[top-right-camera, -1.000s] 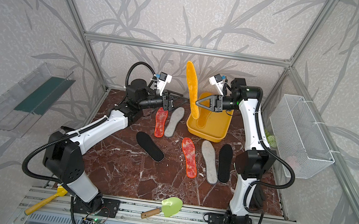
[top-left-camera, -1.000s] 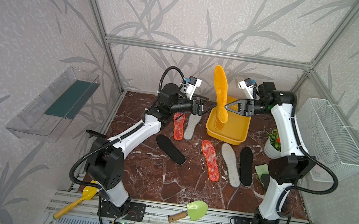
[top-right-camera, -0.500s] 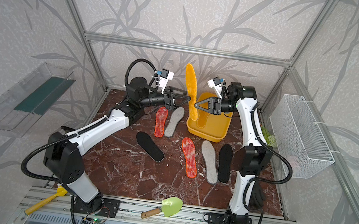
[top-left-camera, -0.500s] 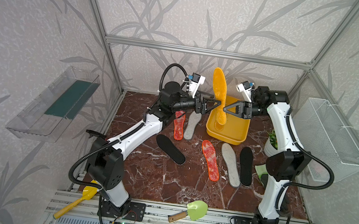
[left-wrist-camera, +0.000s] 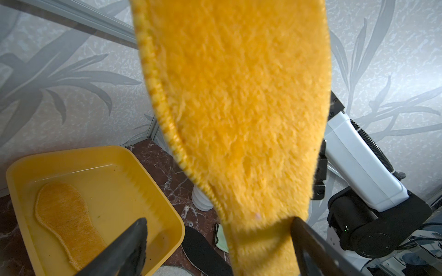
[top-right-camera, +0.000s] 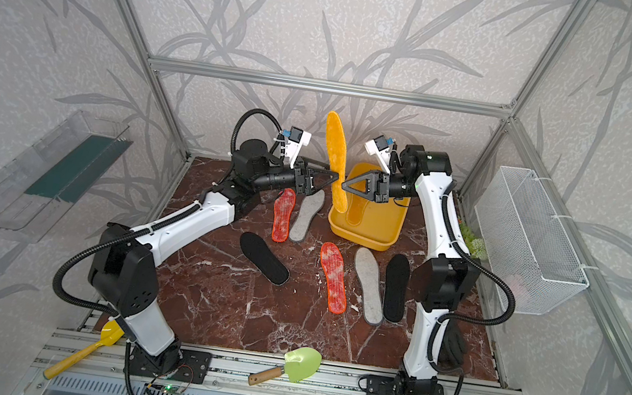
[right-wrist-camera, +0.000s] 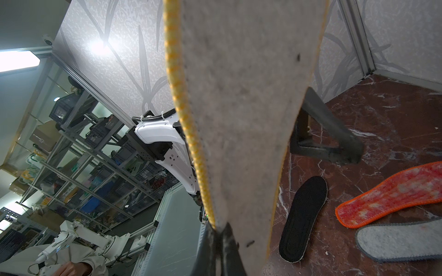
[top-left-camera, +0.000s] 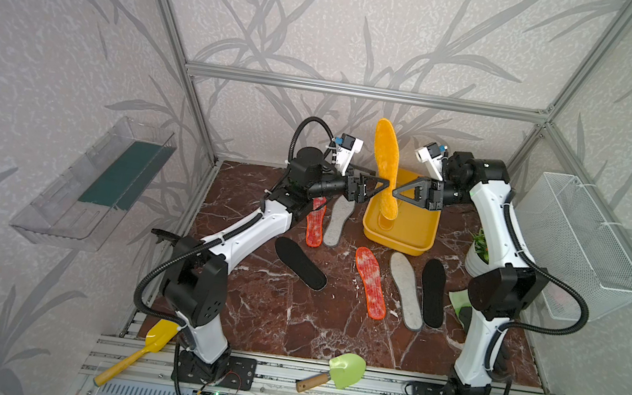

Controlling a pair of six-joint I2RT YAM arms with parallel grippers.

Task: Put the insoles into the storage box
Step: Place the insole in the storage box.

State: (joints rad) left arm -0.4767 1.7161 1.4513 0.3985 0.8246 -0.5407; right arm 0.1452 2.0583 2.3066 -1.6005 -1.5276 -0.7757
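Eight insoles showed in both top views: two yellow-orange, two red-white mottled insoles (top-left-camera: 316, 221) (top-left-camera: 370, 282), two grey felt insoles (top-left-camera: 338, 220) (top-left-camera: 405, 291) and two black insoles (top-left-camera: 300, 263) (top-left-camera: 433, 292). There was one storage box (top-left-camera: 404, 244).

The right gripper (top-left-camera: 394, 192) was clamped tight on the edge of the held yellow-orange insole (top-left-camera: 384, 162). It stood nearly upright, its toe well above the tips and its heel hanging below them over the box. The left gripper (top-left-camera: 380, 178) stood wide apart with a jaw on either side of that insole, gripping nothing. In the left wrist view one finger (left-wrist-camera: 311, 241) lay right against the fleece, though whether it truly touched was hard to say.

The second yellow-orange insole (left-wrist-camera: 64, 210) lay flat in the box below both grippers, with bare box floor beside it. The six others lay on the marble floor (top-left-camera: 268, 318), lower than the grippers and nearer the arm bases. The red and grey pair under the left gripper lay just beside each other. Past them, toward the arm bases, lay the other four insoles on the floor.

In a top view the held insole hid most of the one in the box, and the right arm cut off a potted plant (top-left-camera: 479, 246).
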